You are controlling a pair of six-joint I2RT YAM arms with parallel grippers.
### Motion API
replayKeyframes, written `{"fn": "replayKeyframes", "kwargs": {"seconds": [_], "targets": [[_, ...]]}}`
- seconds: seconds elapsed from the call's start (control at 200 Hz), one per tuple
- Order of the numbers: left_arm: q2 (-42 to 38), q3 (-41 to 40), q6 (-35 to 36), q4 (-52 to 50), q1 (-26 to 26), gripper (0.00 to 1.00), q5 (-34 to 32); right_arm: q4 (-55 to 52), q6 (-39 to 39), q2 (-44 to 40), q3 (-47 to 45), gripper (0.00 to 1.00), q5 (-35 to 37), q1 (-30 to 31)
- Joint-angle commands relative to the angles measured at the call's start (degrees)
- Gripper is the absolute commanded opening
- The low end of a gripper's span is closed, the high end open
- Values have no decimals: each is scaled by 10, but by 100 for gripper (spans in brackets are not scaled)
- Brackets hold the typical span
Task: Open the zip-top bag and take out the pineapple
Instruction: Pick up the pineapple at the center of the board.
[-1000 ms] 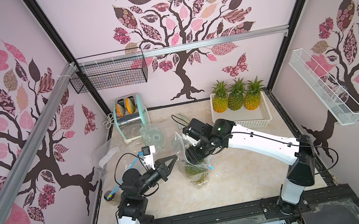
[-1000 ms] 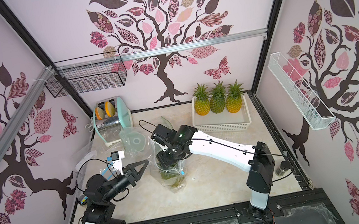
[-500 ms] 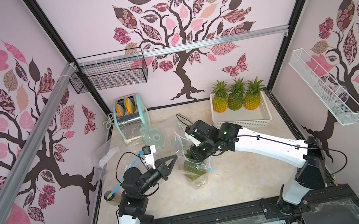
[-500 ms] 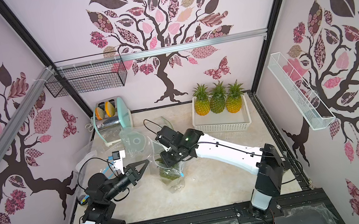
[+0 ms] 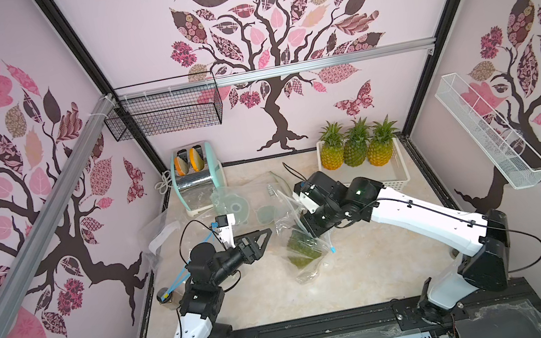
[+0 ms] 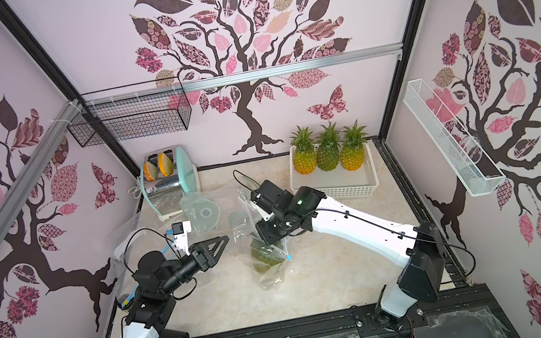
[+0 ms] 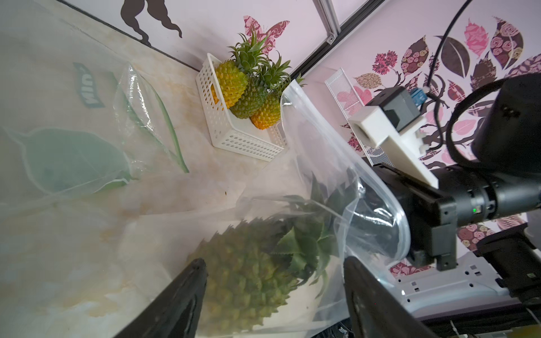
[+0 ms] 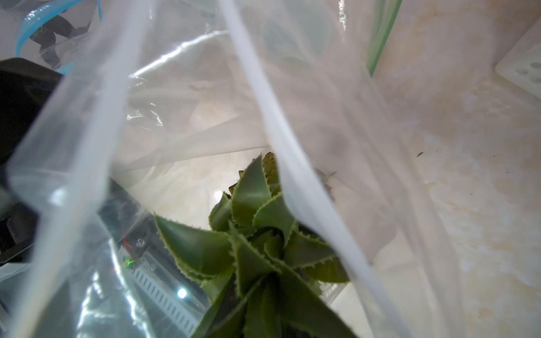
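We see the clear zip-top bag (image 5: 307, 275) sagging on the table just ahead of the wide-spread jaws of the left gripper (image 5: 266, 232). Its mouth gapes open, drawn up around the jaws of the right gripper (image 5: 310, 233). The pineapple (image 5: 300, 250), greenish-yellow with a spiky green crown, sits tilted inside the bag, crown toward the right jaws. Whether they pinch the leaves we cannot tell.

Both top views look down at the table (image 5: 371, 272); wrist views closely share the bag (image 7: 307, 131).
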Motion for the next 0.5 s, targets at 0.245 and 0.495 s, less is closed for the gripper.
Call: {"fn": "replayKeyframes", "kwargs": {"seconds": [0.245,0.495], "targets": [[104,-23,-120,140,2,82,34,-45,-62,-73,126,0,-27,-12],[167,-40,-203,246,13,86,60,-77,-81,-77,183,0,-20,-12]]}}
